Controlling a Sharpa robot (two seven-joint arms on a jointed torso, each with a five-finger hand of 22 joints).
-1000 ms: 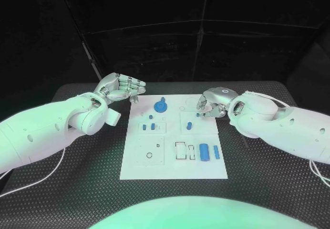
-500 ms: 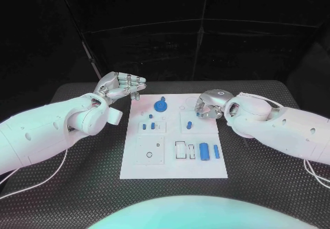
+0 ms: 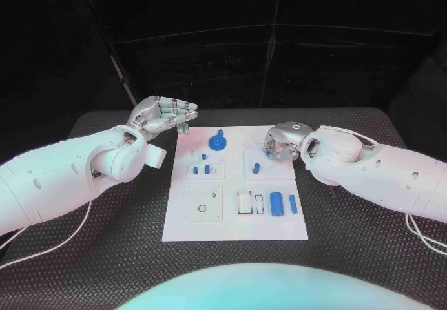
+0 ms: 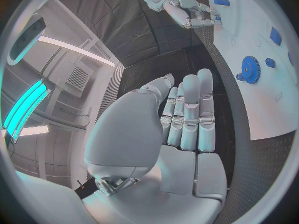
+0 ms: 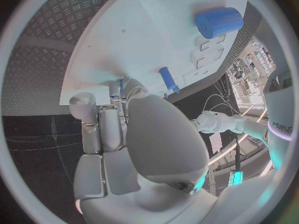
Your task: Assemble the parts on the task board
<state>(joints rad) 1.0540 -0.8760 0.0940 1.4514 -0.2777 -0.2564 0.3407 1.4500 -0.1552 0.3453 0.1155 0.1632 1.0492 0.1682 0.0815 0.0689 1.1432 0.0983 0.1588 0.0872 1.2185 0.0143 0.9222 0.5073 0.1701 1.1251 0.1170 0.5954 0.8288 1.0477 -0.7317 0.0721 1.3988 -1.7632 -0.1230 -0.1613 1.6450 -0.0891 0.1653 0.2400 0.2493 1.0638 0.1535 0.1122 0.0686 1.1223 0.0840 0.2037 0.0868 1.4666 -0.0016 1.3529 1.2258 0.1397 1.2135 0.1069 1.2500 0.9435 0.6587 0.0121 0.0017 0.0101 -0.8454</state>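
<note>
Task board (image 3: 236,223) at the centre of the counter (image 3: 112,258), with blue parts spread over it. Toward 12 o'clock sits a blue gear (image 3: 218,143), apparently seated on its post; near the centre are several short pegs (image 3: 206,170), and one peg (image 3: 256,169) stands just below the right hand. Toward 4 o'clock a thick cylinder (image 3: 276,204) and a slim pin (image 3: 292,205) lie loose beside open slots, so by this evidence most of the assembly is left to do.

Left hand (image 3: 164,116), at 10 o'clock off the board's corner, is raised with its fingers (image 4: 190,114) extended side by side and holds nothing. Right hand (image 3: 282,142) hovers at the board's 2 o'clock edge, fingers curled inward; whether they hold a part cannot be told.

The right wrist view shows its fingers (image 5: 99,129) bent over the board edge beside the peg. The left wrist view shows the empty palm and the gear's teeth.
</note>
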